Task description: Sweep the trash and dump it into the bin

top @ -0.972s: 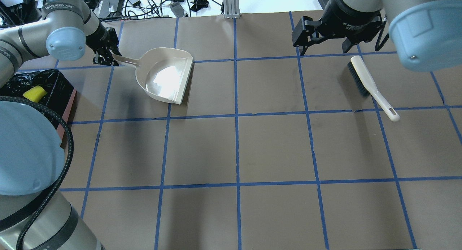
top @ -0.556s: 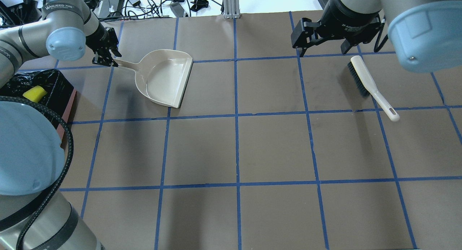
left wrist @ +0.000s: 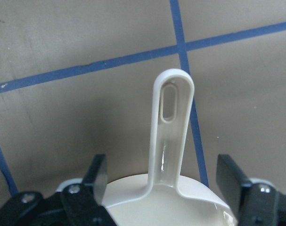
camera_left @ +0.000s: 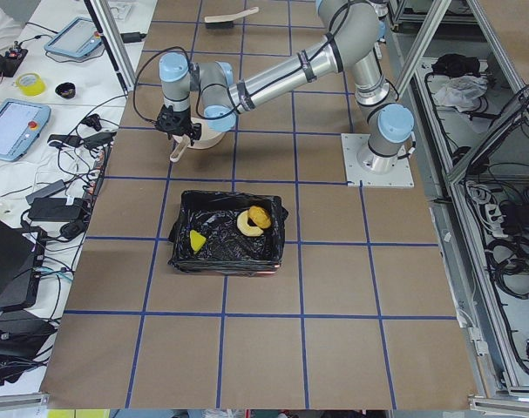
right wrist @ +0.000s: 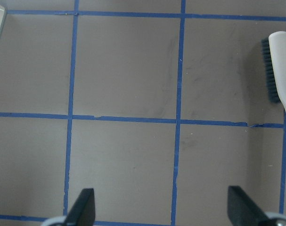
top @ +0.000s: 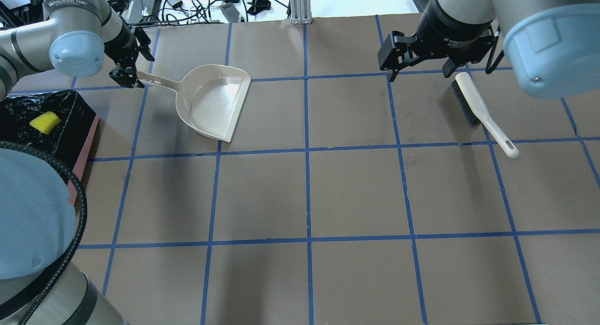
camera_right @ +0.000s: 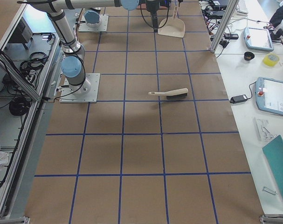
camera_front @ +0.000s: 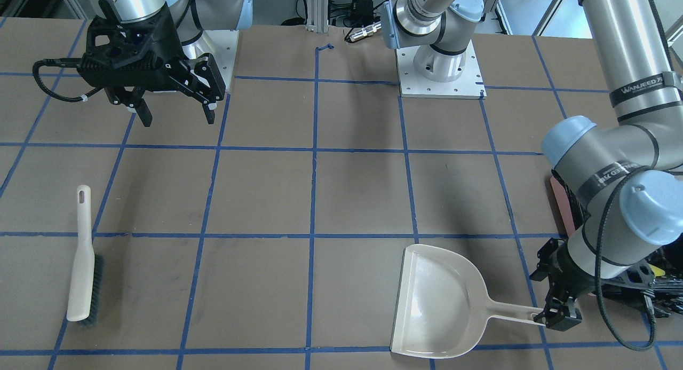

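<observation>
Rectangular bin [camera_left: 182,228] with crinkled glossy black lining and a pink side, standing on the desk [camera_left: 334,279], inside it yellow sponge wedge [camera_left: 197,239], curved tan bread piece [camera_left: 246,225], golden-brown lump [camera_left: 261,215] touching the bread

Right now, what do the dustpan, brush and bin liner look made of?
Dustpan: likely moulded hard plastic, beige and glossy; light sheens off its pan.
Brush: the cream back and handle look like similar smooth plastic; the bristles are dark, probably synthetic, but too small to tell.
Bin liner: thin black plastic film, crinkled, with shiny highlights.
</observation>
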Motion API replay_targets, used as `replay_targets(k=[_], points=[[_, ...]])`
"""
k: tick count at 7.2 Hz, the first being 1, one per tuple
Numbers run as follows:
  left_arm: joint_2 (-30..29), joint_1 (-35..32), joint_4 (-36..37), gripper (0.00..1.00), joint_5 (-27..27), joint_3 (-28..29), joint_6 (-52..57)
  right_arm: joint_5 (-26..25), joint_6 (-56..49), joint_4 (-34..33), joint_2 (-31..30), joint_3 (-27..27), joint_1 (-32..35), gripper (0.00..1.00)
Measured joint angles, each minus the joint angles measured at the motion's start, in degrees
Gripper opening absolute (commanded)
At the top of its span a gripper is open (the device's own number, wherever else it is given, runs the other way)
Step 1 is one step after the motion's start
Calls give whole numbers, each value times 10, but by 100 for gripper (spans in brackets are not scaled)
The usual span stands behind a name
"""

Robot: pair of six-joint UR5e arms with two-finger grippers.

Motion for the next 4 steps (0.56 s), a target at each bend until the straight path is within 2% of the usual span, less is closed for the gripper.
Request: replay_targets(k=[1,2,4], points=[[21,-3,-12,95,15,0,78,1,-2,11,-1,0,0,100],[43,-9,-24,100,46,0,176,1,-4,17,0,-2,0,100],[82,-19,-39,100,85,2,403,3,-5,22,3,-7,1,100]])
